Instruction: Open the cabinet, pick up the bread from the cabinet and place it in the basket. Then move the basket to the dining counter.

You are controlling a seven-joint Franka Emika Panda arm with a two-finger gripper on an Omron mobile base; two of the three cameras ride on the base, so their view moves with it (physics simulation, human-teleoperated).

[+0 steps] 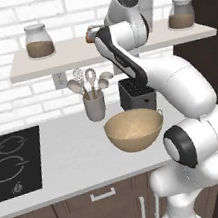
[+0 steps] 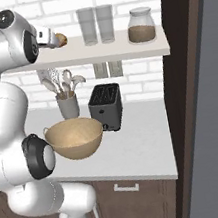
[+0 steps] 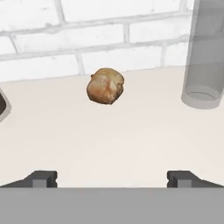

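Gripper (image 3: 112, 178) is hovering, fingers spread wide, bread (image 3: 105, 85) lying ahead between them (untouched); a fast approach risks nudging it away.

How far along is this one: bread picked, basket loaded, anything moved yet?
Early. The bread sits on the open shelf by the brick wall, ungrasped. In hand: the claw is open and lined up on it, with shelf showing between. The basket is empty on the worktop beside the toaster. Left: grasp, drop into the basket, carry the basket to the dining counter.
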